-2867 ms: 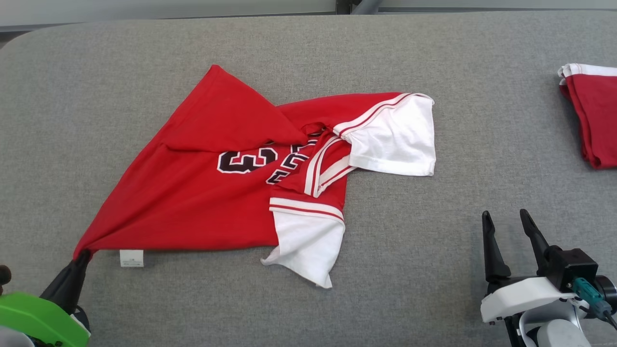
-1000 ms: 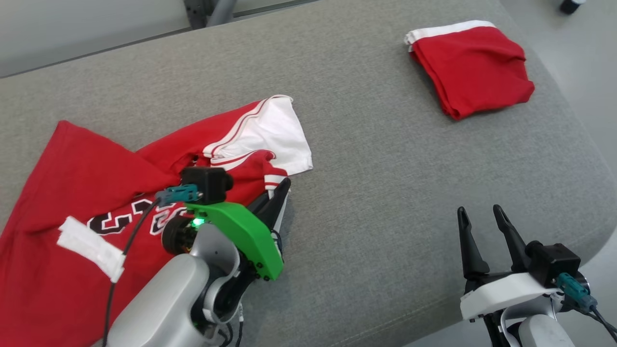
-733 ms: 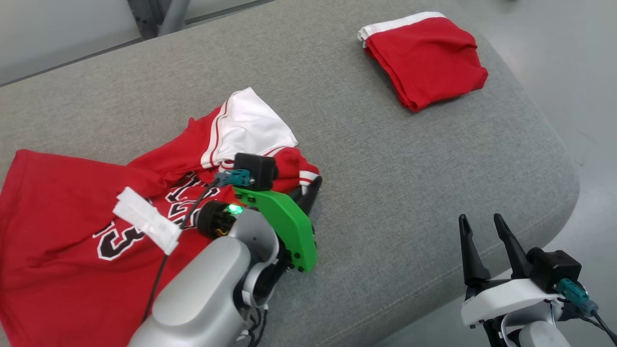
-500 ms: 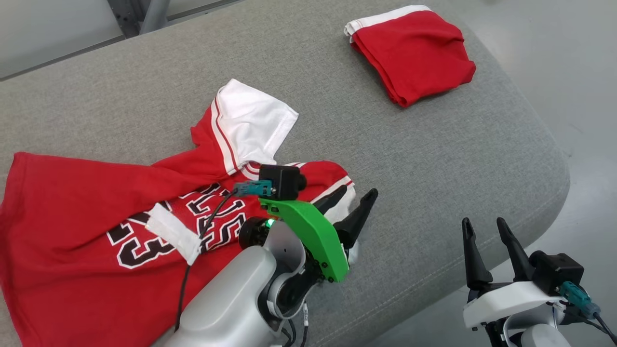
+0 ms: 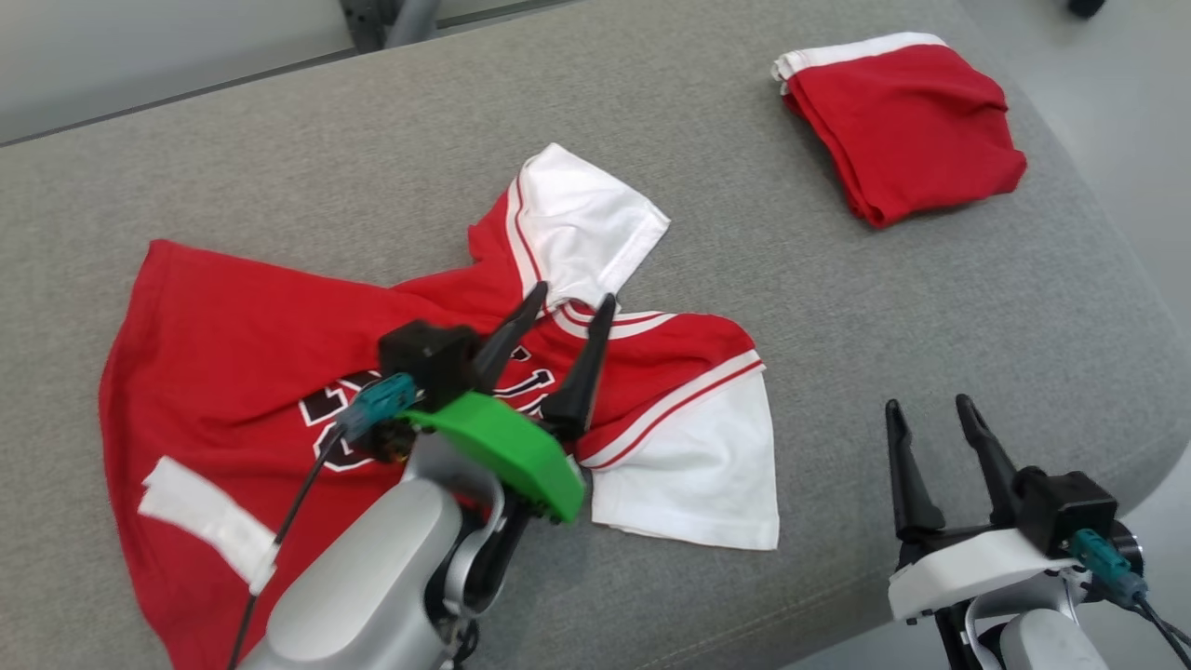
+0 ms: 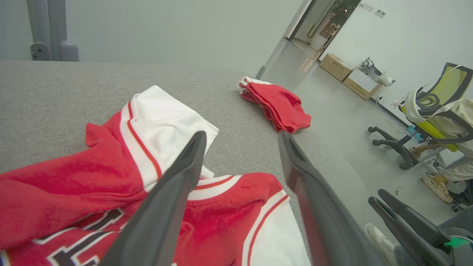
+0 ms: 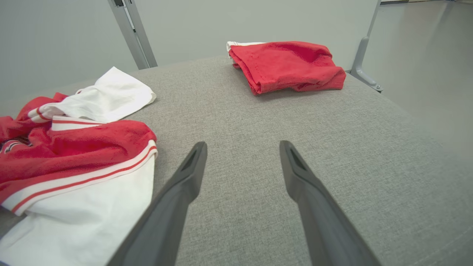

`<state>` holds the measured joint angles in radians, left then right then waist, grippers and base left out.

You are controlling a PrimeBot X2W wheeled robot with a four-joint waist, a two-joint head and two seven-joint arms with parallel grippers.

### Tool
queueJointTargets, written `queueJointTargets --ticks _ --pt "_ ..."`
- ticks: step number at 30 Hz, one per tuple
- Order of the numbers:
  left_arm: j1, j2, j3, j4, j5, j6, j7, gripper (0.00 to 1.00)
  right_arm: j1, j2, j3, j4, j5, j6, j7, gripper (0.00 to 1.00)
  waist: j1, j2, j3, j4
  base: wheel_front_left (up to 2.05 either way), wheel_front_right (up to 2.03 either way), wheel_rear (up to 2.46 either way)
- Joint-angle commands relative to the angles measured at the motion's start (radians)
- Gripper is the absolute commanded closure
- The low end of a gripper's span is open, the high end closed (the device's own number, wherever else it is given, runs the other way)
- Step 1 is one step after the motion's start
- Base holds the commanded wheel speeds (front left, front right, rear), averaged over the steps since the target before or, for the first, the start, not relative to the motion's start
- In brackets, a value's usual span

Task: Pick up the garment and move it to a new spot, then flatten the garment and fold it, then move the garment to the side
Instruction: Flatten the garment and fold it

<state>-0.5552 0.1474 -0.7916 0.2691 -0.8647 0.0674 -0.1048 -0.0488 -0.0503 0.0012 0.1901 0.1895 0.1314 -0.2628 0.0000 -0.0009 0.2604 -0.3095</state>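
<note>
The garment, a red jersey with white sleeves and black-and-white lettering, lies spread but rumpled on the grey padded table. One white sleeve points toward the back, the other lies toward the front. My left gripper hovers open above the collar area with nothing between its fingers. In the left wrist view the jersey lies below the spread fingers. My right gripper stands open near the table's front right edge, to the right of the jersey.
A folded red garment rests at the table's far right corner. The table's rounded right edge drops to the floor. An office chair and cardboard boxes stand off to the side in the room.
My left gripper let go of the front sleeve, opened wide and swung back over the jersey's collar. The sleeve now lies flat. The head camera shifted; the right gripper moved too.
</note>
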Motion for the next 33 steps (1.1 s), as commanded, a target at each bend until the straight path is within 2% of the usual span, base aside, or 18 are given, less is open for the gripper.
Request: queueJointTargets --ticks 1,3,6,10,13,17,20,27,33 --pt "0.037 0.039 0.011 -0.018 0.03 0.024 -0.036 0.0 0.002 0.0 0.013 0.0 -0.018 -0.002 -0.003 0.0 0.0 0.0009 -0.03 0.069 0.0 0.0 0.0" --pt "0.08 0.092 0.028 -0.045 0.06 0.059 -0.082 0.0 0.01 -0.001 0.033 0.019 -0.041 -0.002 -0.003 0.0 0.0 0.0009 -0.045 0.104 0.0 0.0 0.0" --pt "0.165 0.202 0.06 -0.09 0.143 0.139 -0.134 0.0 0.014 -0.001 0.089 0.063 -0.058 -0.002 -0.003 0.0 0.0 0.0009 -0.062 0.144 0.0 0.0 0.0" --pt "0.332 0.272 0.119 -0.161 0.16 0.208 -0.155 0.0 0.028 -0.003 0.126 0.115 -0.074 -0.002 -0.003 0.0 0.0 0.0009 -0.072 0.201 0.0 0.0 0.0" --pt "0.443 0.305 0.152 -0.208 0.162 0.226 -0.161 0.0 0.042 -0.002 0.121 0.139 -0.079 -0.002 -0.003 0.0 0.0 0.0009 -0.076 0.24 0.0 0.0 0.0" --pt "0.549 0.317 0.206 -0.24 0.161 0.228 -0.161 0.0 0.057 -0.002 0.106 0.164 -0.094 -0.002 -0.003 0.0 0.0 0.0009 -0.069 0.278 0.0 0.0 0.0" --pt "0.61 0.319 0.231 -0.208 0.175 0.203 -0.16 0.0 0.041 -0.002 0.093 0.184 -0.11 -0.002 -0.003 0.0 0.0 0.0009 -0.057 0.299 0.0 0.0 0.0" --pt "0.604 0.281 0.218 -0.087 0.133 0.134 -0.155 0.0 0.021 -0.002 0.086 0.206 -0.13 -0.002 0.002 0.0 0.0 0.0009 -0.047 0.309 0.0 0.0 0.0" --pt "0.565 0.253 0.213 0.019 0.119 0.111 -0.146 0.0 0.022 -0.002 0.092 0.211 -0.136 -0.002 0.008 0.0 0.0 0.0009 -0.048 0.303 0.0 0.0 0.0"
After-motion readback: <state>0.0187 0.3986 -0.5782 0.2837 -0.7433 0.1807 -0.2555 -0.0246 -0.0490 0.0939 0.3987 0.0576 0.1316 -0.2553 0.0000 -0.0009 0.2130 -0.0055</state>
